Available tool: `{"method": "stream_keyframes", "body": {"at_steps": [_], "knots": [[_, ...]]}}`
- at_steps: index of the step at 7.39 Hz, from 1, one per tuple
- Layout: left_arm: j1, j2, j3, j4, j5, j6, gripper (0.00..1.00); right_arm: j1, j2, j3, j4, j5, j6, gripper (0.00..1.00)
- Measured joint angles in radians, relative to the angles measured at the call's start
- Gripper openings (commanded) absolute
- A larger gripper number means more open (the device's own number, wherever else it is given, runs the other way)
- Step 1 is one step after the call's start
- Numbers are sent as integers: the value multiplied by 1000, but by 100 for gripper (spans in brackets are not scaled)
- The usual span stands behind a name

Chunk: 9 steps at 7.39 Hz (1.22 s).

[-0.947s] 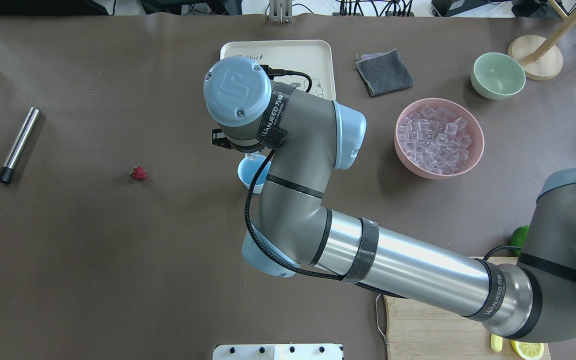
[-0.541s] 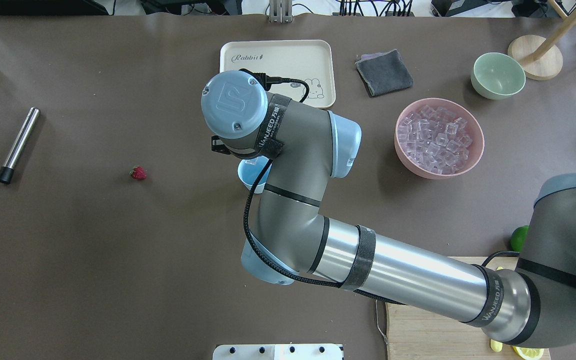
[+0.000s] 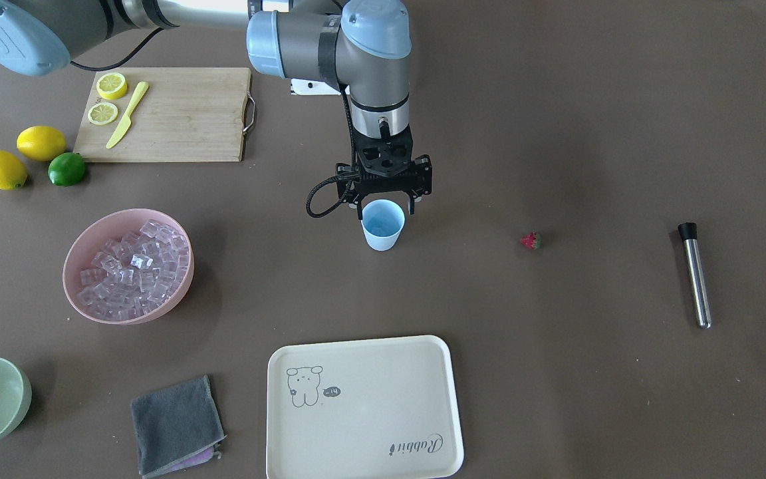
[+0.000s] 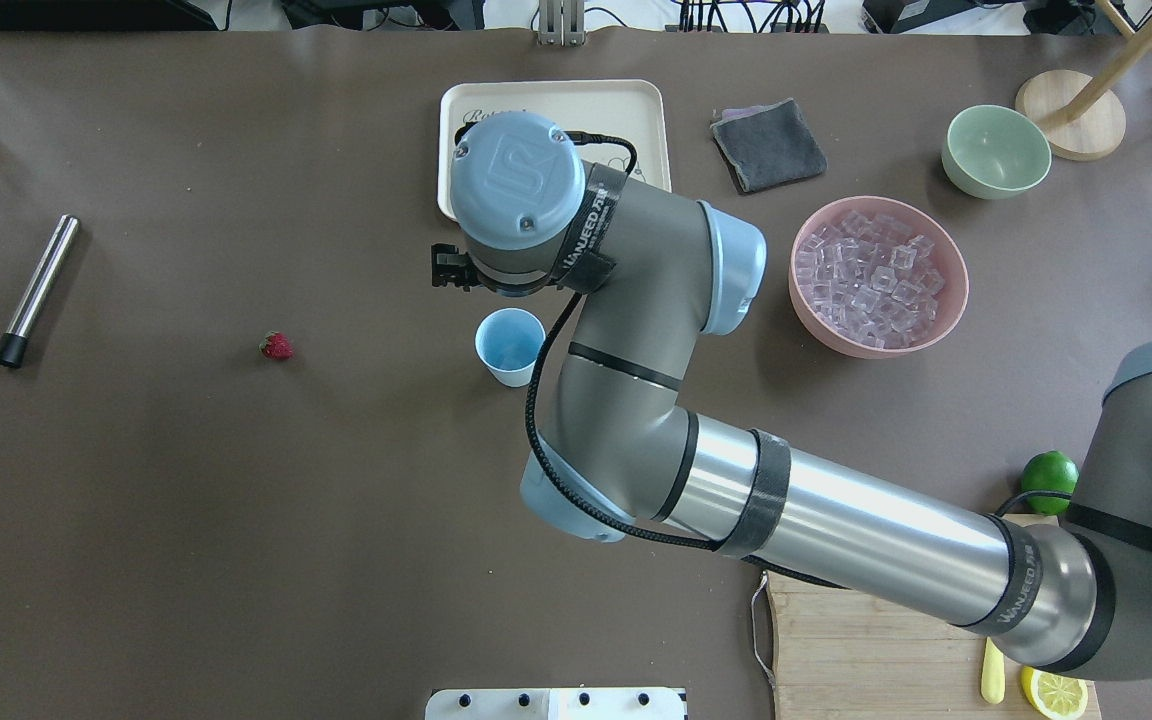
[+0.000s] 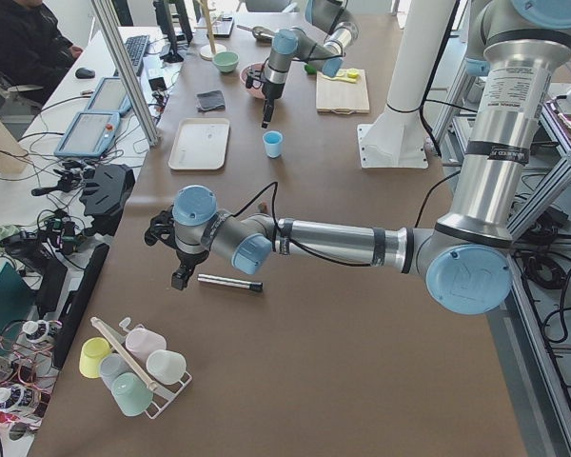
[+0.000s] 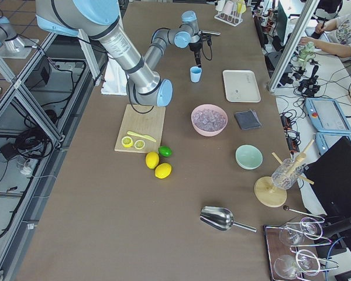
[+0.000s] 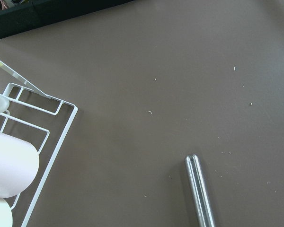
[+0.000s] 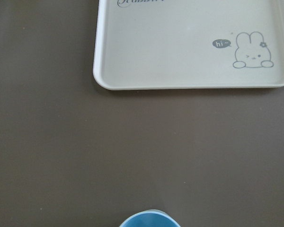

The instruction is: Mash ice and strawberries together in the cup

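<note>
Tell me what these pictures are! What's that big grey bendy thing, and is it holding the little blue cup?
It is a robot with two bendy arms, each ending in a two-finger gripper, like a pincer. The pictures show one moment from cameras above, in front, at both table ends, and on each wrist. The right gripper hangs open close by the blue cup and holds nothing. On the table lie a tiny strawberry, a metal stick, a pink bowl full of ice cubes and a cream tray. The left gripper hovers near the stick; it is open.

Tray (image 3: pixel 370 399) reads "Rabbit", "hi~", strap (image 4: pixel 1023 597) reads "WANJEED"
</note>
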Motion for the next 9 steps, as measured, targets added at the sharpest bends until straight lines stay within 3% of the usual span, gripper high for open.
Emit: {"method": "stream_keyframes", "body": {"at_steps": [2,4,7,9], "knots": [[0,0,-2,-3,0,0,97,108,-205,218,-29,138,-242,99],[0,1,-3,-7,0,0,97,163,-350,324,-30,196,-424,98],[11,1,6,-28,0,-1,97,241,-466,339,-25,204,-525,98],[12,7,1,-38,0,-2,97,275,-517,289,25,206,-635,98]]}}
